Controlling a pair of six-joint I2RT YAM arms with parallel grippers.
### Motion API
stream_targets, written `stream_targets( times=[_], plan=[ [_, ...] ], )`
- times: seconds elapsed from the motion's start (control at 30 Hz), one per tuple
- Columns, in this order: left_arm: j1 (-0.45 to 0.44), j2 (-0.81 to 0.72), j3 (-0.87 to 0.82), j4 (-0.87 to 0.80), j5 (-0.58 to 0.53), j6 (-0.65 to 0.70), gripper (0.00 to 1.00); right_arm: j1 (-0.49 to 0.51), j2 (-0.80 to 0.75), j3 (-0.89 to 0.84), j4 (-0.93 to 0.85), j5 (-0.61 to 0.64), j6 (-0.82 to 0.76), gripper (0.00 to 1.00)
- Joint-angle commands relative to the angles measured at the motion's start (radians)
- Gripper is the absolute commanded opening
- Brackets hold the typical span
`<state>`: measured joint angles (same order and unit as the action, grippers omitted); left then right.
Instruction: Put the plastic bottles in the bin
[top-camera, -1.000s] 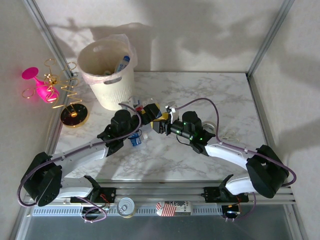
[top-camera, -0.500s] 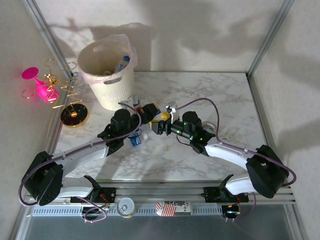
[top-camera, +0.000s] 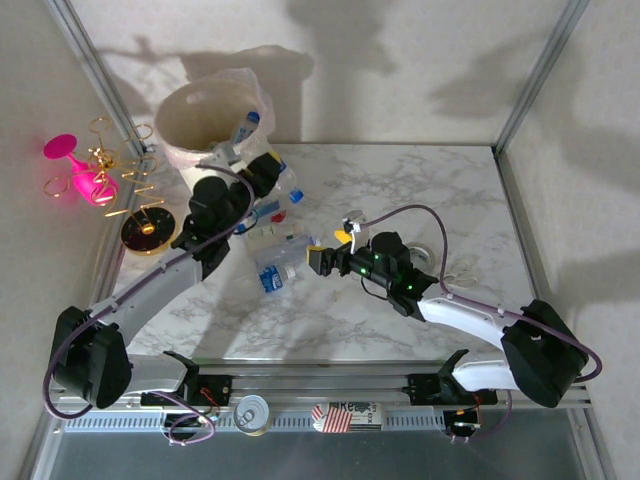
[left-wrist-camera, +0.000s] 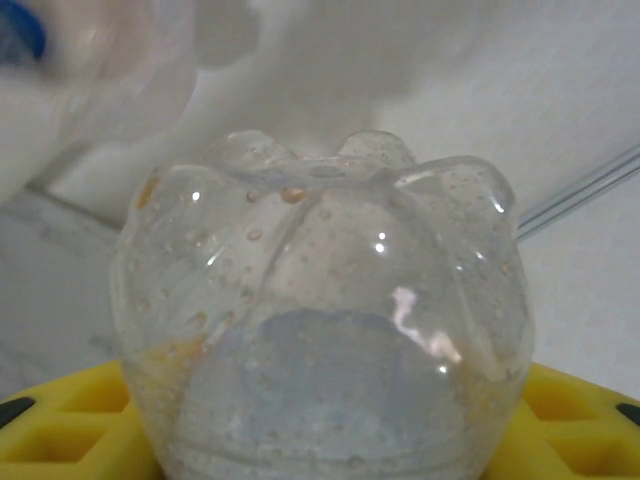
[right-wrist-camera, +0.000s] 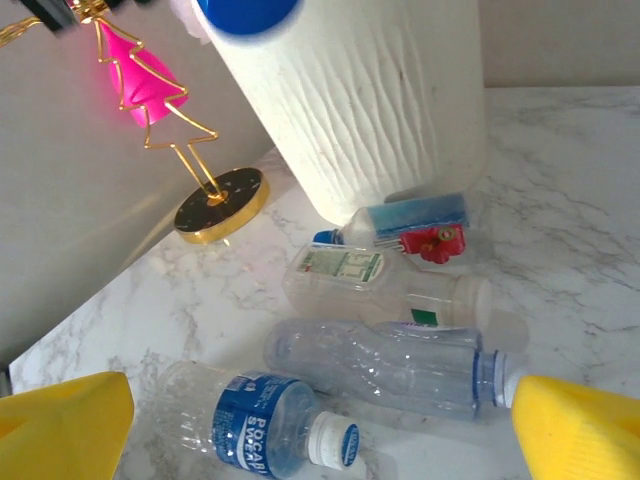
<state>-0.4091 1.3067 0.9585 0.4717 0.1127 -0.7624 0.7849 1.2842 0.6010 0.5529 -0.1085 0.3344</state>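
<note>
A white marble-patterned table stands inside pale walls, framed by slanting metal posts and crossed by soft arm shadows on the back wall. Far left, at the marble's edge, a pink glass lies tangled in a gold wire stand with a round black-and-gold base. Just right of it, the bin stands at the table's far left corner, with its clear liner bunched at the rim and one blue-capped bottle leaning inside it. The left gripper is raised just beside the bin's right flank, and its yellow pads are closed on a clear bottle, whose dimpled base faces the left wrist camera. Below and to the right, the loose plastic bottles lie on their sides on the marble near the foot of the bin: one with a blue label, a long clear one, one with a white label, and a blue one beside a red scrap. The right gripper sits low at the right edge of this cluster, with its yellow fingertips spread wide and holding nothing. Along the near edge runs a metal rail, with a tin can lying below it.
</note>
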Motion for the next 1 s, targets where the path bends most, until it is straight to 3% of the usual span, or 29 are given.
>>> stream_targets(
  times=[0.0,0.23,0.43,0.6,0.83,0.93,0.97],
  plan=[
    [0.038,0.029,0.112,-0.032,-0.005,0.083,0.50,-0.003,-0.010,-0.006,-0.026,0.064,0.006,0.99],
    [0.172,0.113,0.273,-0.027,-0.052,0.123,0.50,-0.003,-0.015,-0.001,-0.058,0.114,0.017,0.99],
    [0.296,0.218,0.396,-0.049,-0.055,0.069,0.50,-0.003,-0.046,-0.014,-0.084,0.159,0.014,0.99],
    [0.342,0.313,0.512,-0.123,-0.056,0.066,0.51,-0.003,-0.075,-0.025,-0.096,0.176,0.011,0.99],
    [0.349,0.398,0.605,-0.209,-0.025,0.055,0.69,-0.004,-0.084,-0.032,-0.106,0.176,0.021,0.99],
    [0.349,0.395,0.608,-0.222,-0.031,0.059,0.95,-0.003,-0.086,-0.029,-0.111,0.172,0.024,0.99],
    [0.349,0.390,0.609,-0.226,-0.033,0.062,0.99,-0.003,-0.086,-0.029,-0.111,0.169,0.022,0.99]
  ],
)
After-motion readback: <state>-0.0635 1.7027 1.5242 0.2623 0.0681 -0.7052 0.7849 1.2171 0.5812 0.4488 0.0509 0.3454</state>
